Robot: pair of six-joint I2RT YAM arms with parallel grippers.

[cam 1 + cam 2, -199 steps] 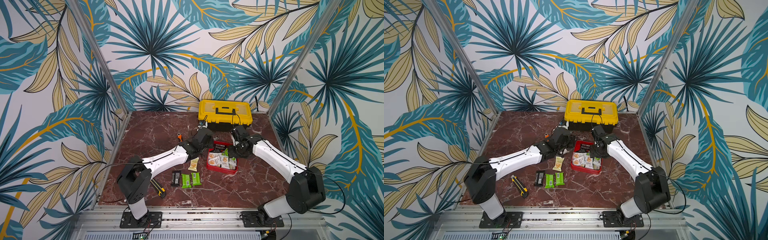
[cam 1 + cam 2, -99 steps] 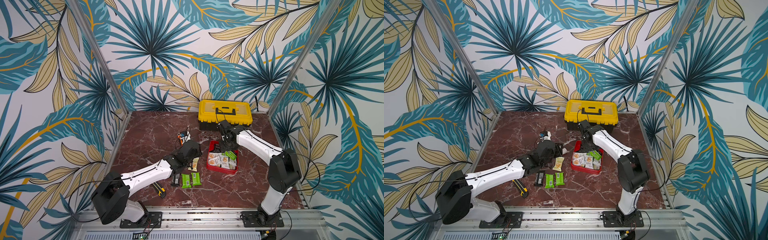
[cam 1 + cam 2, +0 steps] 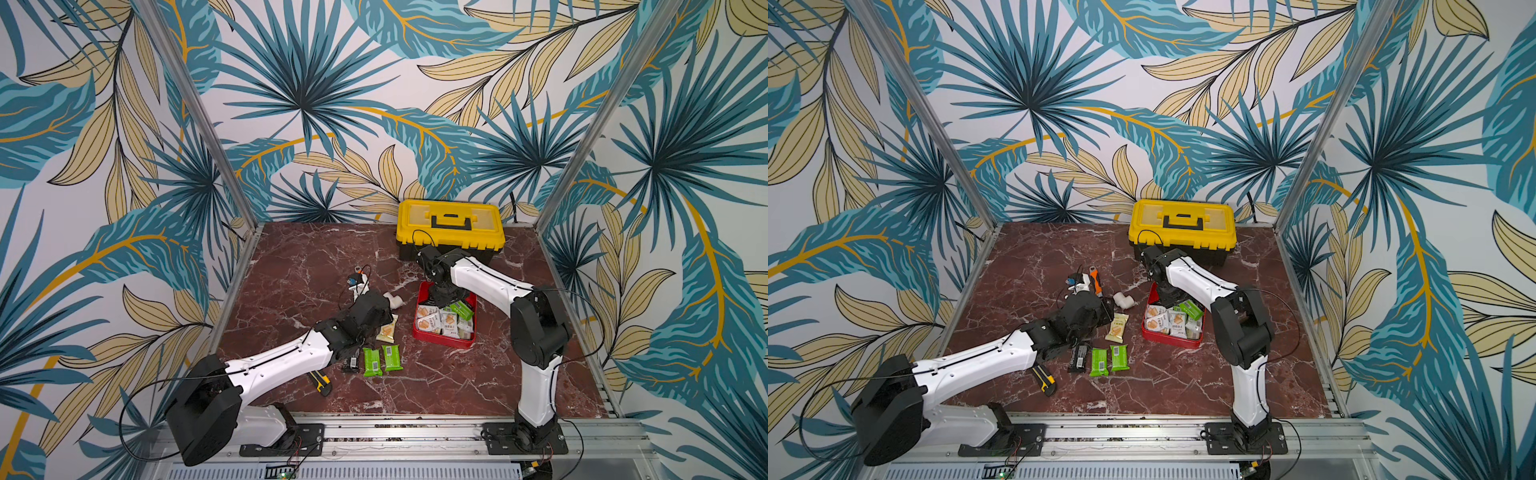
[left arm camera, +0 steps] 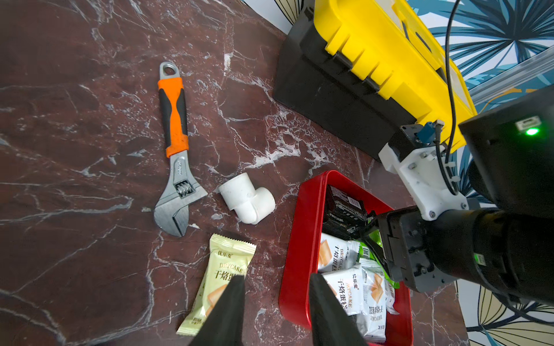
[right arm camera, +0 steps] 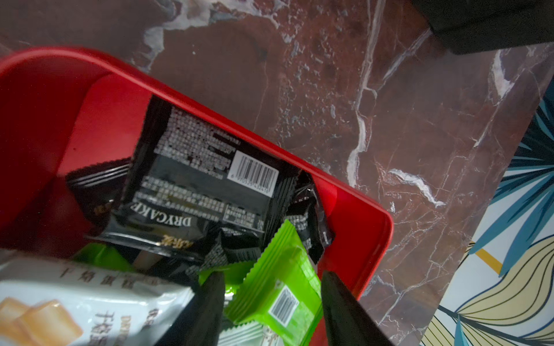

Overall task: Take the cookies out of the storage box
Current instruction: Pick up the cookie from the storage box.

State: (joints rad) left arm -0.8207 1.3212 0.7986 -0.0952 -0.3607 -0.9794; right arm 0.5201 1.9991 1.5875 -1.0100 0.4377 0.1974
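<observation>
The red storage box (image 3: 443, 342) (image 3: 1170, 341) sits right of centre and holds several cookies (image 3: 439, 323) (image 3: 1168, 321), white, green and black. My right gripper (image 5: 271, 274) reaches down into the box's far end, open, with its fingers on either side of a tilted green packet (image 5: 280, 287) that leans beside black packets (image 5: 198, 185). My left gripper (image 4: 275, 277) hovers open and empty just left of the box rim (image 4: 299, 239), over the table. On the table lie a cream packet (image 3: 387, 329) (image 4: 223, 278), two green packets (image 3: 381, 360) and a black one (image 3: 352, 362).
A yellow-and-black toolbox (image 3: 450, 226) stands right behind the box. An orange-handled wrench (image 4: 174, 140) and a white pipe elbow (image 4: 247, 202) lie left of the box. A yellow utility knife (image 3: 321, 380) lies by the left arm. Walls close three sides.
My left gripper has drawn back from the box's far left corner toward the near left. My right gripper swung in over the far end of the box, came down among the packets and narrowed slightly.
</observation>
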